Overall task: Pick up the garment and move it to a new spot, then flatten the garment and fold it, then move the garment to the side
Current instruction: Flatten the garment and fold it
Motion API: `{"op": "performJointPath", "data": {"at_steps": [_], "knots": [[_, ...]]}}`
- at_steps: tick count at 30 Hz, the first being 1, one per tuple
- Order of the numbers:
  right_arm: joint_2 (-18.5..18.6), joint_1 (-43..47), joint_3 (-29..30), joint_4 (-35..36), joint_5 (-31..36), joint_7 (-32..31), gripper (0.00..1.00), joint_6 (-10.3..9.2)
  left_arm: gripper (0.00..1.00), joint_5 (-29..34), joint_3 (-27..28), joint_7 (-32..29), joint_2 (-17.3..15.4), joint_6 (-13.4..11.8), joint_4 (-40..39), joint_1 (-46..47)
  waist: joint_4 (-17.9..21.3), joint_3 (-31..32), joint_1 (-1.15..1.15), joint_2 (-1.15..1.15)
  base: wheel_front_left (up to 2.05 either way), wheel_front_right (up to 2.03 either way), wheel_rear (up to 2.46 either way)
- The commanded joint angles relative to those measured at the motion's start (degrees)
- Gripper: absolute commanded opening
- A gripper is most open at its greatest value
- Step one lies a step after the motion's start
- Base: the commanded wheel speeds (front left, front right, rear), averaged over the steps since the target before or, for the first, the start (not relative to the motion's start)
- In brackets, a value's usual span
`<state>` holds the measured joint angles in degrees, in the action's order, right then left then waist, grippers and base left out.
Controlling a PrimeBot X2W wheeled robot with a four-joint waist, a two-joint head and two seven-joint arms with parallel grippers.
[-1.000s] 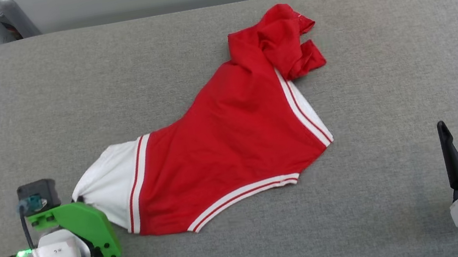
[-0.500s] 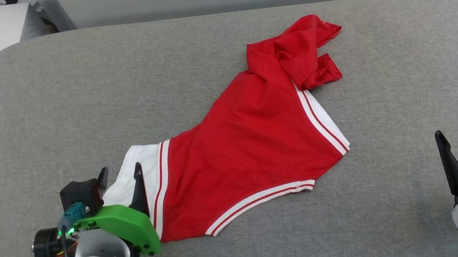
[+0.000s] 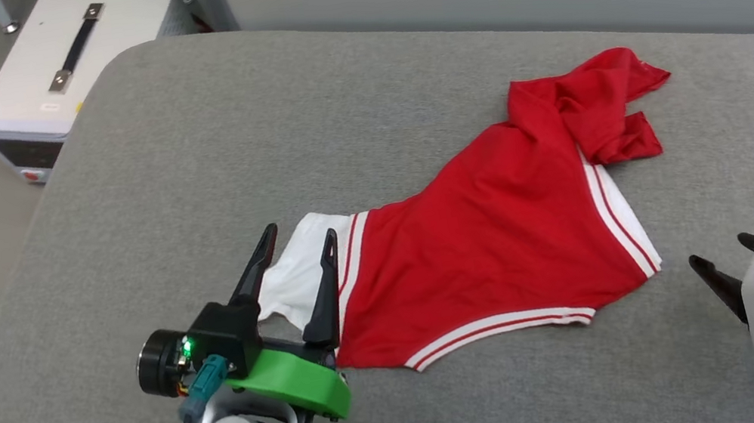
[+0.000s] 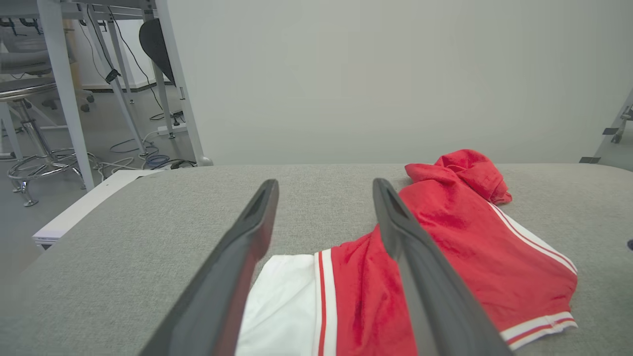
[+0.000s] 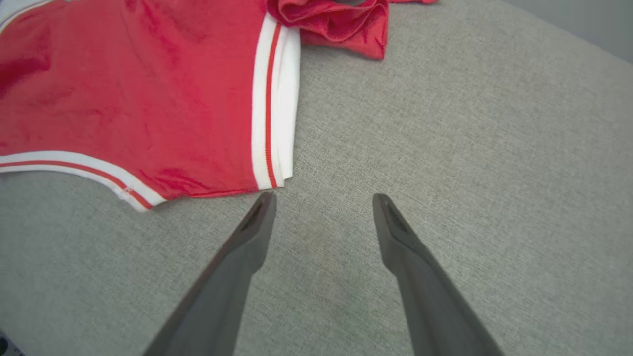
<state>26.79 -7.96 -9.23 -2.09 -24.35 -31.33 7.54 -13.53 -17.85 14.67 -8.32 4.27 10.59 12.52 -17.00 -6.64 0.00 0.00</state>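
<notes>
Two spread finger pairs, nothing held. Keep left gripper (image 3: 300,230) open and raised, clear of white sleeve (image 3: 297,274) of garment (image 3: 504,236). Bring right gripper (image 5: 324,195) to near-right striped corner (image 5: 271,178).

**Soft, even white light in all three views**

Bright, diffuse light falls from above. The shirt (image 3: 504,236) casts only a thin, pale shadow along its near hem on the grey worktop (image 3: 330,112). In both wrist views the dark fingers (image 4: 232,277), close to the lens, look soft, while the fabric weave beyond them is crisp. A small green lamp (image 3: 183,346) glows on the left wrist.
</notes>
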Motion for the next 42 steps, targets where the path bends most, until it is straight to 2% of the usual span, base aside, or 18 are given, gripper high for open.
{"op": "performJointPath", "data": {"at_steps": [1, 5, 8, 15, 21, 22, 24, 29, 35, 42], "knots": [[0.7, -2.4, -1.5, -0.5, -1.9, -3.1, 1.00, -0.05, 1.00, 0.5, 0.2, 0.3, 0.6, 0.4, -0.3, -0.8, -3.9, 0.0, 0.00, 0.00, 0.00, 0.00, 0.00], [1.9, -7.8, -3.8, -3.7, -6.6, -10.9, 1.00, -0.05, 1.00, 1.0, 0.2, 0.3, 1.8, 1.1, -1.1, -1.0, -6.7, -1.2, 0.00, 0.00, 0.00, 0.00, 0.00], [2.9, -11.6, -4.7, -7.2, -7.3, -13.5, 1.00, -0.05, 1.00, 1.2, 0.3, 0.3, 2.6, 1.5, -1.5, -0.7, -8.5, -2.5, 0.00, 0.00, 0.00, 0.00, 0.00], [3.3, -16.9, -6.7, -16.0, -7.7, -14.1, 1.00, -0.05, 1.00, 1.5, 0.8, 0.3, 4.1, 2.2, -1.9, -0.1, -11.8, -5.0, 0.00, 0.00, 0.00, 0.00, 0.00], [2.8, -17.2, -9.9, -20.3, -8.7, -12.0, 1.00, -0.05, 1.00, 1.9, 1.9, 0.3, 4.7, 2.5, -2.1, -0.3, -12.5, -5.8, 0.00, 0.00, 0.00, 0.00, 0.00], [2.7, -17.0, -10.4, -20.9, -9.1, -11.8, 0.96, -0.05, 1.00, 1.9, 2.0, 0.3, 4.8, 2.5, -2.0, -0.3, -12.4, -5.8, 0.00, 0.00, 0.00, 0.00, 0.00], [2.6, -16.8, -11.4, -21.5, -9.5, -10.9, 0.00, -0.05, 1.00, 2.1, 2.3, 0.3, 4.9, 2.6, -1.8, -0.4, -12.0, -5.5, 0.00, 0.00, 0.00, 0.00, 0.00], [2.4, -16.1, -10.8, -22.5, -10.2, -6.2, 0.00, -0.05, 1.00, 2.5, 2.7, 0.3, 5.0, 2.8, -1.1, -0.6, -9.8, -4.0, 0.00, 0.00, 0.00, 0.00, 0.00], [2.6, -12.7, -6.6, -22.1, -10.7, -0.5, 0.00, -0.05, 1.00, 3.0, 3.2, 0.3, 4.7, 3.0, -0.4, -1.3, -5.3, -1.0, 0.00, 0.00, 0.00, 0.00, 0.00], [5.3, -5.7, 2.7, -20.6, -9.4, 2.0, 0.00, -0.05, 1.00, 3.1, 3.3, 0.3, 4.1, 3.1, 0.1, -2.5, 0.6, 1.7, 0.00, 0.00, 0.00, 0.00, 0.00]]}}
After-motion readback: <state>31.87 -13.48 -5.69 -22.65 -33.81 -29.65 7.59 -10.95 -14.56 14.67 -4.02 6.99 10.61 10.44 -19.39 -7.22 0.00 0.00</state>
